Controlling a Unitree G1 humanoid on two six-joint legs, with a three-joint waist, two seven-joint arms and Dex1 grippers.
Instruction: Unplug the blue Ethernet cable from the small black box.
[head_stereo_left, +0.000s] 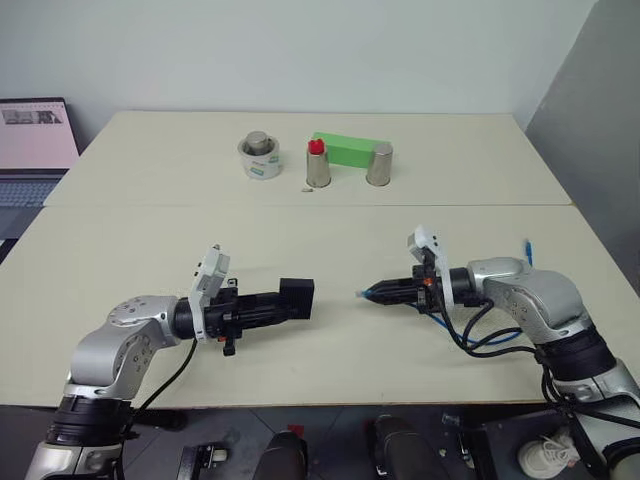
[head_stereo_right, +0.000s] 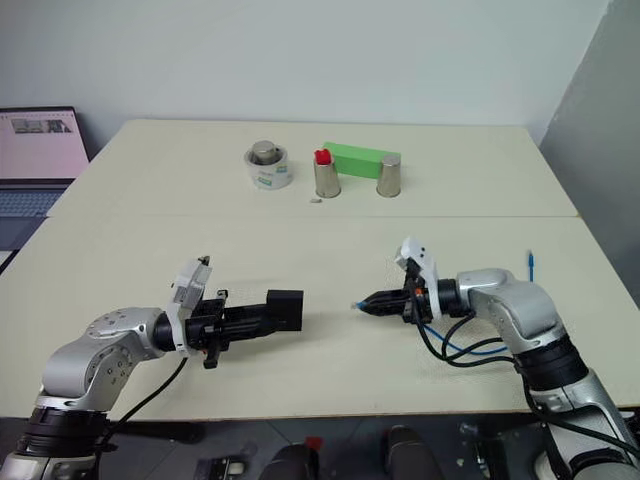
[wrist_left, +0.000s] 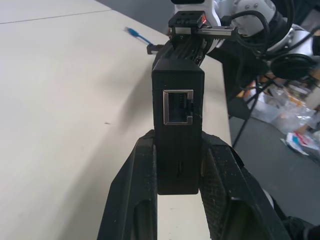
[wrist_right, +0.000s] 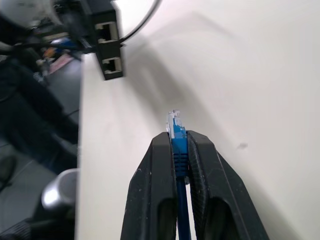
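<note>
You had the left gripper (head_stereo_left: 290, 300) pressed onto the small matte black square box (head_stereo_left: 297, 297), holding it level above the cream bench (head_stereo_left: 330, 240) towards its near edge, left of the middle. In the left wrist view the box (wrist_left: 178, 130) sat squeezed between the two black fingers (wrist_left: 135, 195), its metal-rimmed port (wrist_left: 177, 106) bare and facing outward.

Your right gripper (head_stereo_left: 385, 294) was pinched on the thin bright blue Ethernet cable (wrist_right: 179, 150) just behind its clear-blue plug (wrist_right: 174, 120), which poked out past the fingertips. That plug (head_stereo_left: 367, 294) pointed straight at the box across a plain gap of bench, the two facing each other but apart, with nothing joining them. The rest of the blue cord (head_stereo_left: 500, 338) trailed back under the right arm, and its other plug (head_stereo_right: 531, 262) lay on the bench by the right edge.

Along the far side of the bench stood a round white tape roll with a grey metal weight on it (head_stereo_left: 260, 155), a green rectangular block (head_stereo_left: 348, 148), a steel cup with a red object on top (head_stereo_left: 317, 165) and a second plain steel cup (head_stereo_left: 379, 165). An open laptop (head_stereo_left: 35, 135) sat beyond the left edge.
</note>
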